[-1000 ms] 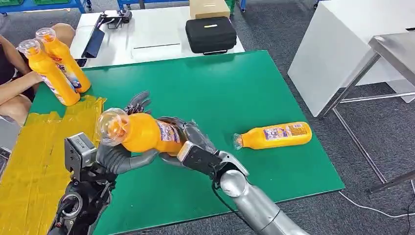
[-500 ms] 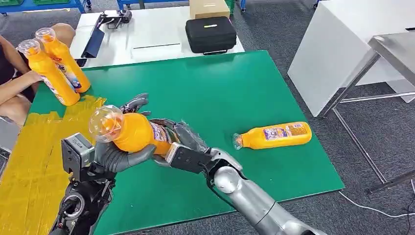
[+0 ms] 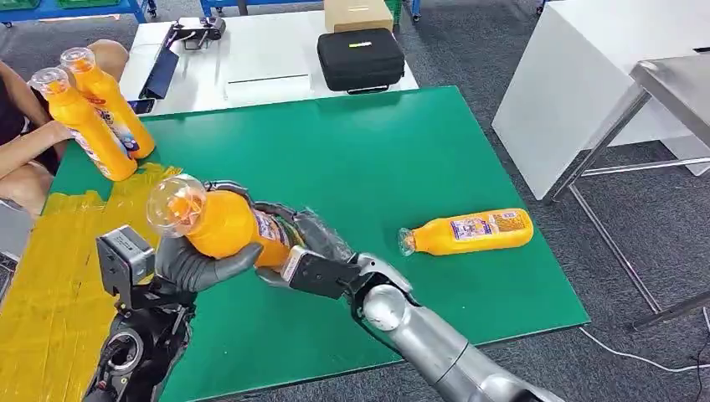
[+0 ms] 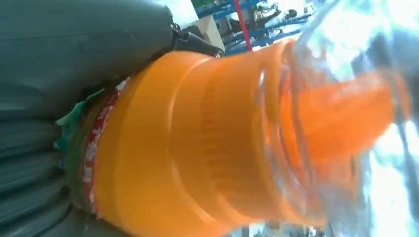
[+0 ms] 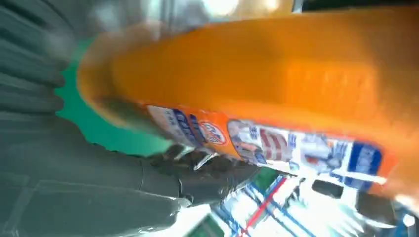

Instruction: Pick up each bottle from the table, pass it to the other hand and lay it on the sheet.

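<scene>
An orange bottle (image 3: 222,222) with a clear cap hangs tilted above the green mat (image 3: 377,151), cap toward the yellow sheet (image 3: 50,276). My left hand (image 3: 197,264) wraps its upper body, thumb under it and fingers over the top. My right hand (image 3: 310,243) is opening at its base end. In the left wrist view the bottle's (image 4: 207,148) shoulder lies against the grey hand (image 4: 74,59). The right wrist view shows the labelled body (image 5: 276,98) over my dark fingers (image 5: 207,170). A second orange bottle (image 3: 469,232) lies on its side on the mat at the right.
A person's arm (image 3: 29,142) at the far left holds two upright orange bottles (image 3: 88,126) at the sheet's back edge. A black case (image 3: 360,59) and a cardboard box (image 3: 358,12) sit on the white table behind. A white cabinet (image 3: 578,75) stands to the right.
My left hand's fingers, spread behind the bottle before, have folded around it. The bottle and both hands have shifted a little left toward the yellow sheet.
</scene>
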{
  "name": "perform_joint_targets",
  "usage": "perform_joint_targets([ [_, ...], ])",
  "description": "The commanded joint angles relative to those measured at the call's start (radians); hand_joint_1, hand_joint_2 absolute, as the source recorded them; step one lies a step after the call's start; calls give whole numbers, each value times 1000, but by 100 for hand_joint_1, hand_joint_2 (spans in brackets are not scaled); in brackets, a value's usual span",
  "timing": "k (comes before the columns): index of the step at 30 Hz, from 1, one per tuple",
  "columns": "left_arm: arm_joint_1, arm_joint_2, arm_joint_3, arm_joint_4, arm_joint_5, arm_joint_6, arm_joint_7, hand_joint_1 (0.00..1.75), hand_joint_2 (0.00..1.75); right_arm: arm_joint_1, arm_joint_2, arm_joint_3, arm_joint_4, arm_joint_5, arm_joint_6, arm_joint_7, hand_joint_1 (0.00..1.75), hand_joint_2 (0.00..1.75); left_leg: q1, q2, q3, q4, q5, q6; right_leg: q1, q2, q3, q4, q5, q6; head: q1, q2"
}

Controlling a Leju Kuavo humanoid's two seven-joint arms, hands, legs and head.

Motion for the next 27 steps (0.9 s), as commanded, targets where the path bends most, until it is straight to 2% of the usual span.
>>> perform_joint_targets([
  [1,-5,7,98,1,-97,89,-17,175,175,39,-109,-90,-162,103,-176,34,0,175,1,-2,3,0,-2,-2,1,1,5,-1,-2,-3,0,0],
  [3,3,11,133,-9,-156,121,-22,175,175,78,-144,-139,-248,137,-176,61,0,175,1,-2,1,0,-1,-1,0,0,2,-1,-1,-1,0,0],
  [6,3,12,138,-10,-155,116,-22,175,175,83,-147,-146,-258,138,-168,62,0,175,1,-3,2,0,-1,-2,1,0,4,-1,-2,-2,1,0],
  [9,15,22,193,18,-513,323,-5,175,175,156,-199,-235,-369,335,-241,104,0,175,1,-1,4,0,-3,-3,1,3,6,-1,-2,-3,1,0],
  [12,33,31,273,71,-805,425,45,175,175,255,-247,-367,-520,460,-259,108,0,175,1,-6,4,-1,-1,-2,1,-2,7,-2,-3,-3,0,0],
  [14,33,28,286,82,-809,428,41,175,175,276,-256,-391,-550,462,-246,105,0,175,0,-4,2,-1,0,-1,0,-2,3,-2,-2,-1,1,0],
  [15,33,28,286,82,-809,428,41,175,175,276,-256,-391,-550,462,-246,105,0,175,1,-6,6,-1,-3,-3,1,-1,9,-3,-4,-4,0,0],
  [19,26,69,318,170,-1410,380,249,175,175,356,-276,-472,-622,653,-259,160,0,175,0,-2,2,-1,-1,-2,0,1,4,-2,-2,-2,0,0],
  [20,20,78,317,206,-1470,341,253,175,175,380,-273,-500,-640,711,-250,182,0,175,1,-3,4,-1,-2,-3,1,1,6,-2,-2,-3,0,0],
  [23,11,74,318,240,-1475,351,251,175,175,396,-274,-514,-658,716,-247,180,0,175,1,-5,4,-2,-1,-2,0,-2,6,-3,-2,-3,1,0],
  [27,7,70,316,244,-1476,351,250,175,175,395,-270,-513,-656,717,-246,179,0,175,1,-1,2,0,-2,-2,1,3,3,-2,-2,-3,0,0],
])
